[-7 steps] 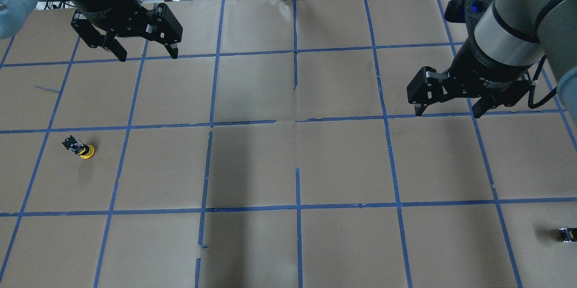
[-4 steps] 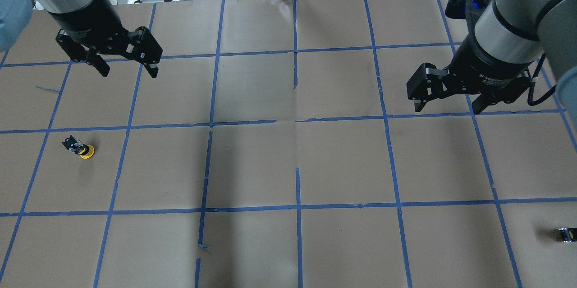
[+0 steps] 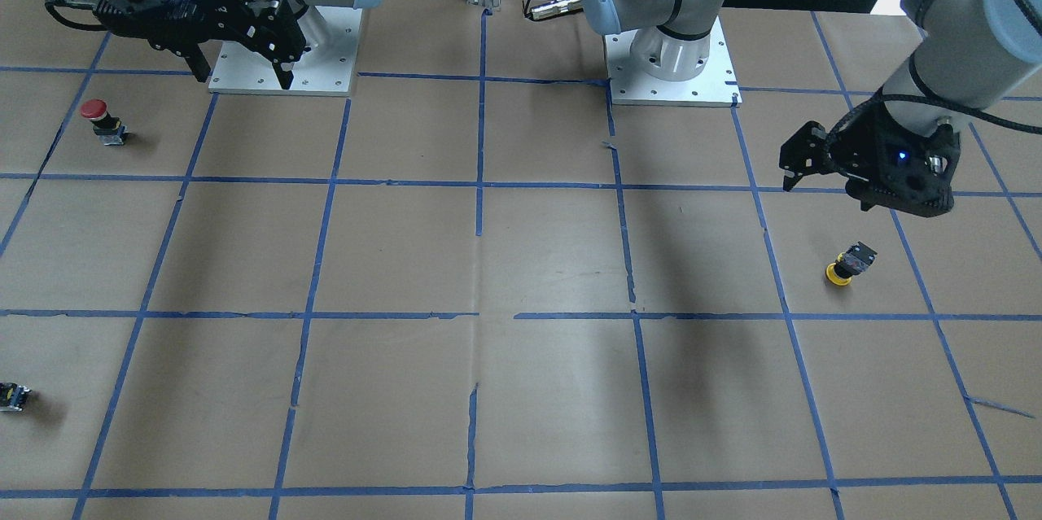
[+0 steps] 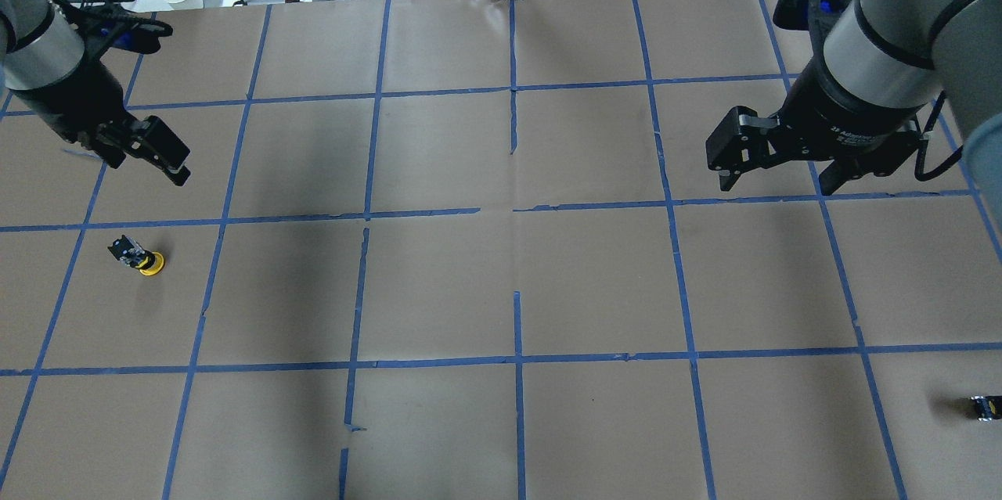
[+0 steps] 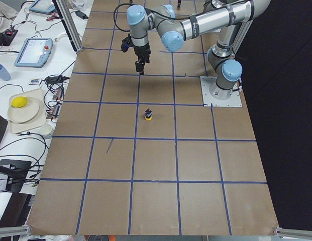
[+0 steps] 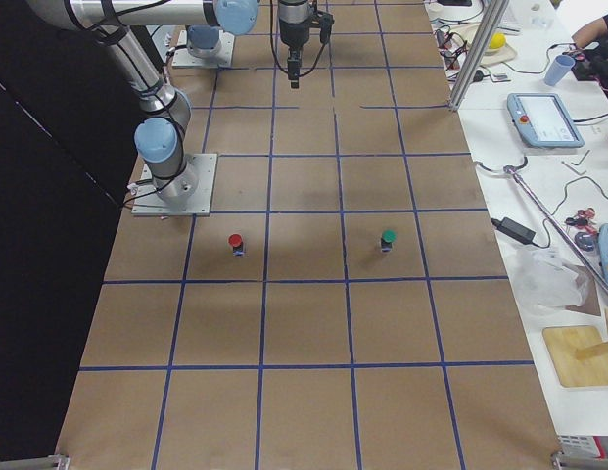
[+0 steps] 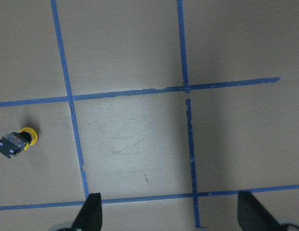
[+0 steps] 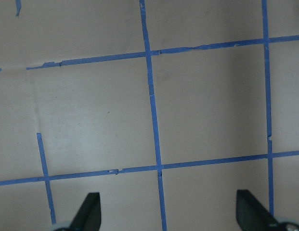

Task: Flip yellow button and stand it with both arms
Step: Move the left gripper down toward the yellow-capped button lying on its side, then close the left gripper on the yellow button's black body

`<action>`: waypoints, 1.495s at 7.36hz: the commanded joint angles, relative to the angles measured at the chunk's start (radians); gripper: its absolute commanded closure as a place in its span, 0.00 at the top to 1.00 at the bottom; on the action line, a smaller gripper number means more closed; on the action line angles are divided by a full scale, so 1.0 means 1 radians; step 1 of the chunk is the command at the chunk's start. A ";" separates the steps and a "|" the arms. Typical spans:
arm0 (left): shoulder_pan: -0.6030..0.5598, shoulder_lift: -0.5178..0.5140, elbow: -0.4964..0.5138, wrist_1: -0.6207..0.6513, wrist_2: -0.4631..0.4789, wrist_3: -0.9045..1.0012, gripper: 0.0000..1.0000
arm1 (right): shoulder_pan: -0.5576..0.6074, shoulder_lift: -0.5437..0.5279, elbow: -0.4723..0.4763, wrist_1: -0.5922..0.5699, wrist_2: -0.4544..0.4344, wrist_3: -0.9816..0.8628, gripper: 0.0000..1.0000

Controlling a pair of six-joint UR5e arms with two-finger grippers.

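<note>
The yellow button point(image 4: 139, 256) stands upside down on the brown paper at the table's left, cap down. It also shows in the front view point(image 3: 847, 264), the left side view point(image 5: 148, 115) and at the left edge of the left wrist view point(image 7: 17, 142). My left gripper point(image 4: 145, 163) hovers open and empty, a little beyond the button, apart from it; it also shows in the front view point(image 3: 826, 190). My right gripper point(image 4: 775, 185) hangs open and empty over the table's right side, far from the button.
A red-capped switch point(image 3: 102, 120) stands near the right arm's base. A green-capped switch point(image 6: 387, 238) stands farther out. A small black part point(image 4: 985, 406) sits at the overhead view's right edge. Blue tape lines grid the paper. Cables and a plate lie beyond the far edge.
My left arm has swung left and toward the yellow button, and its gripper has turned and stayed open. The right gripper has barely moved. The button has not moved.
</note>
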 commanded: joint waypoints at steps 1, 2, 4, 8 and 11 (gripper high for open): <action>0.142 -0.014 -0.088 0.109 -0.009 0.216 0.98 | 0.001 0.000 0.000 0.000 0.001 -0.001 1.00; 0.187 -0.036 -0.112 0.167 -0.010 0.344 0.98 | 0.000 0.013 -0.001 -0.002 0.001 0.000 1.00; 0.244 -0.089 -0.155 0.284 -0.009 0.438 0.98 | 0.000 0.014 0.000 -0.014 0.001 0.002 1.00; 0.319 -0.163 -0.198 0.390 -0.061 0.540 0.97 | 0.000 0.017 0.002 -0.015 -0.006 -0.001 1.00; 0.306 -0.159 -0.252 0.449 -0.061 0.546 0.96 | 0.000 0.031 -0.001 -0.043 -0.009 0.002 1.00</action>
